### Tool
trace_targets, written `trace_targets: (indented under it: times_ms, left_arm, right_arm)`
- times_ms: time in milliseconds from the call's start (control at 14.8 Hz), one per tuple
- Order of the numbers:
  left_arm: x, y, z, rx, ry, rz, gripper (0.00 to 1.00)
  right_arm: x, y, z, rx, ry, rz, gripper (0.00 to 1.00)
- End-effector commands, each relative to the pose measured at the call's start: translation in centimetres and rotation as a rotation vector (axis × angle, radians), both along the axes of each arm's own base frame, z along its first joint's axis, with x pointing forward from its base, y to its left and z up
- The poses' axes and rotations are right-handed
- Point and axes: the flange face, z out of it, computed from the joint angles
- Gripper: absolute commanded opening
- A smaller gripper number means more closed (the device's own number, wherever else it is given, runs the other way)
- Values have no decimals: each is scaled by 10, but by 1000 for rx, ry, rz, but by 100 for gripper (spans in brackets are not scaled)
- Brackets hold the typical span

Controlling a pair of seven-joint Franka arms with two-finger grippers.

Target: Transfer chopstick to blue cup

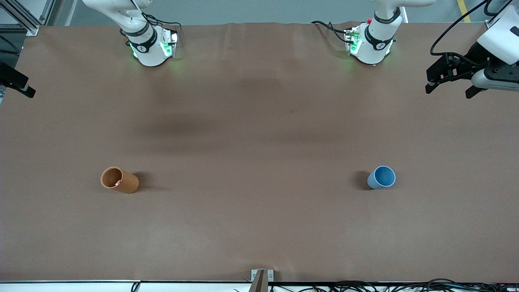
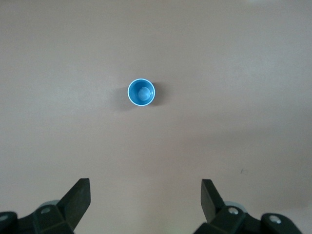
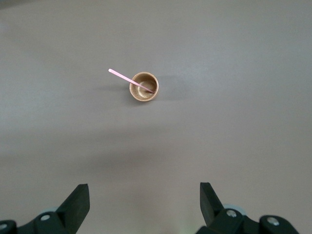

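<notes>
One pale pink chopstick (image 3: 122, 76) leans in the orange-brown cup (image 3: 144, 87), its upper end sticking out over the rim. In the front view only a pink speck of it (image 1: 118, 183) shows inside that cup (image 1: 119, 180), which stands toward the right arm's end. The blue cup (image 1: 381, 177) stands upright and empty toward the left arm's end; it also shows in the left wrist view (image 2: 141, 92). My left gripper (image 1: 448, 91) (image 2: 145, 181) is open and empty, high over the table. My right gripper (image 3: 144, 185) is open and empty, high over the table, partly seen at the frame edge (image 1: 16, 83).
The brown table cover (image 1: 259, 227) carries only the two cups, far apart. A small metal bracket (image 1: 261, 278) sits at the table edge nearest the front camera, with cables along that edge. The arm bases (image 1: 152, 46) (image 1: 371, 44) stand at the top.
</notes>
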Motion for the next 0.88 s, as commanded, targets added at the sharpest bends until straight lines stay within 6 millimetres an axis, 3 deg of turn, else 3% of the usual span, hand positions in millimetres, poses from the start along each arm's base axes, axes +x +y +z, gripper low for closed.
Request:
trace_targets:
  times_ms: [0, 339, 474, 812]
  left_arm:
    - [1, -1, 6, -9, 7, -10, 100]
    - [0, 0, 7, -13, 5, -21, 100]
    - [-2, 0, 9, 0, -2, -125, 100]
    - [5, 1, -5, 4, 34, -91, 100]
  right_arm:
    - [-6, 0, 1, 4, -11, 5, 100]
    - [-6, 0, 1, 4, -10, 5, 100]
    - [-6, 0, 2, 4, -11, 3, 100]
    - [-3, -1, -6, 4, 9, 2, 100]
